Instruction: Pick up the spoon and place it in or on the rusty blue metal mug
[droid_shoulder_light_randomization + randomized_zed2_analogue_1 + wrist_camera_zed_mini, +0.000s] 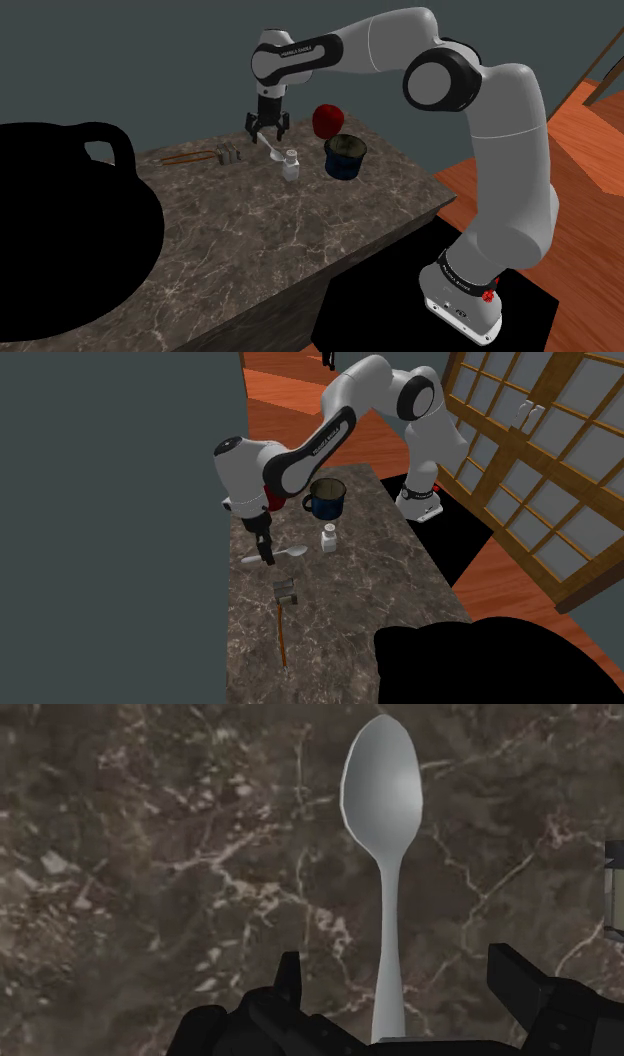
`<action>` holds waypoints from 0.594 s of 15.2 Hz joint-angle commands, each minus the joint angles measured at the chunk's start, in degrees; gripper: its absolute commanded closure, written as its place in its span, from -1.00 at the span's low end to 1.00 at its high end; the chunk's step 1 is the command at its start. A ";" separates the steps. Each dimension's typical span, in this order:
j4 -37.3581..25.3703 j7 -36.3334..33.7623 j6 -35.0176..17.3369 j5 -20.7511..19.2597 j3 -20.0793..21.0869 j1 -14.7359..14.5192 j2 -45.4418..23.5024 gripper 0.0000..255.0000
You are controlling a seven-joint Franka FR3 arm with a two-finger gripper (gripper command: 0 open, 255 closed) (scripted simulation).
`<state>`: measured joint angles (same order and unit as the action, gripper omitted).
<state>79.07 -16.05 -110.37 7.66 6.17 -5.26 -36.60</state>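
Black silhouette [60, 230]: one, the largest thing, at the shoulder view's lower left.
Counter [300, 240]: one, dark marbled top.
Gripper [268, 133]: fingers spread wide, holding nothing, either side of the spoon [388, 879] handle without touching it.
Hammer [283, 614]: one, lying flat.
Mug [343, 157]: one, dark blue, upright, beside one red fruit [327, 120].
Spoon: one, grey, flat on the counter under the gripper, apart from the mug.
Jar [291, 165]: one, small, between spoon and mug.

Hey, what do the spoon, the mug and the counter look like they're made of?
Spoon: probably polished metal, plain silver-grey with a soft highlight on the bowl. Mug: likely enamelled metal, dark blue with a duller brownish rim. Counter: looks like polished marble, dark brown with pale veins.
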 commanded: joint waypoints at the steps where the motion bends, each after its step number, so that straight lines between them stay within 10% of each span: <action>1: 0.20 -0.03 -0.25 0.01 0.02 -0.05 0.00 -1.00; 6: 0.19 -0.03 -0.24 0.01 0.01 -0.05 0.00 -1.00; 7: 0.19 -0.03 -0.24 0.01 0.01 -0.05 0.00 1.00; 9: 0.19 -0.03 -0.24 0.01 0.01 -0.05 0.00 1.00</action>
<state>79.18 -16.08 -110.56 7.63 6.12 -5.25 -36.54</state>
